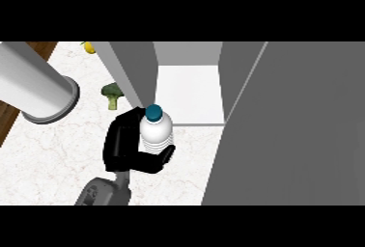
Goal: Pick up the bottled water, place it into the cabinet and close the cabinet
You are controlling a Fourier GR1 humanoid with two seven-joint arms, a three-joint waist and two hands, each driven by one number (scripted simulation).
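From above, the left hand (130, 144) curls round the bottled water (156, 130), holding it upright over the counter (50, 159), just near of the open cabinet (187, 94). A broccoli (112, 94) lies to the far left.

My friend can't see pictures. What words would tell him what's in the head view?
A black robot hand curls around an upright water bottle with a blue cap, holding it just in front of an open grey cabinet. A piece of broccoli lies on the white marble counter to the left.
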